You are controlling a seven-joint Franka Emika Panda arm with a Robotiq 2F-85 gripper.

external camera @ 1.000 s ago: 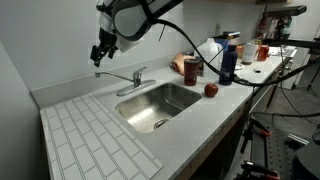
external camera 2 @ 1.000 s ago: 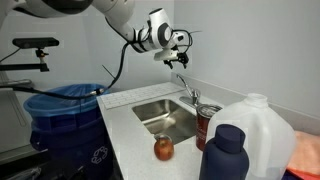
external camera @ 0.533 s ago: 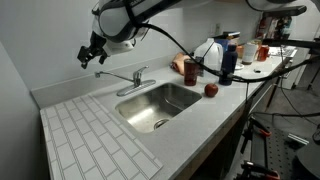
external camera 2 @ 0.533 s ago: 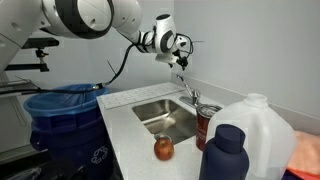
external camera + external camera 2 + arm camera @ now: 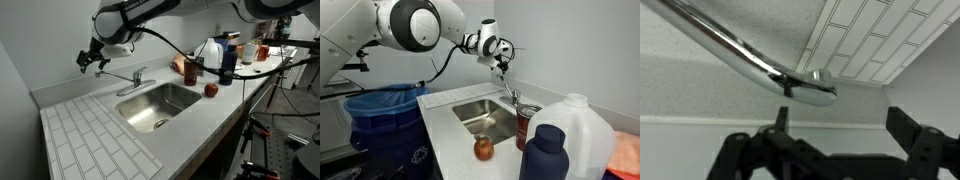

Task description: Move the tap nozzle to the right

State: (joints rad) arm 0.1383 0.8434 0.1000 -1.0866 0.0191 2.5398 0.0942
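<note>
1. The gripper (image 5: pixel 838 120) stands with its jaws apart and empty.
2. Just beyond them lies the tap nozzle (image 5: pixel 735 48), its tip nearest the gap and its long axis slanting off to the upper left (outside the jaws, by my reading).
3. It is slim, rounded, mirror-bright chrome, probably slippery.
4. Beneath are a matt speckled counter (image 5: pixel 700 105) and a tile-patterned drainboard (image 5: pixel 875 35).

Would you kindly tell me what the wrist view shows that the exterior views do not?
Only the wrist view: the tap nozzle tip close up, with the gripper open near it. Only the exterior views: the sink, the apple and the white jug. Both: the nozzle, the gripper and the tiled drainboard.
</note>
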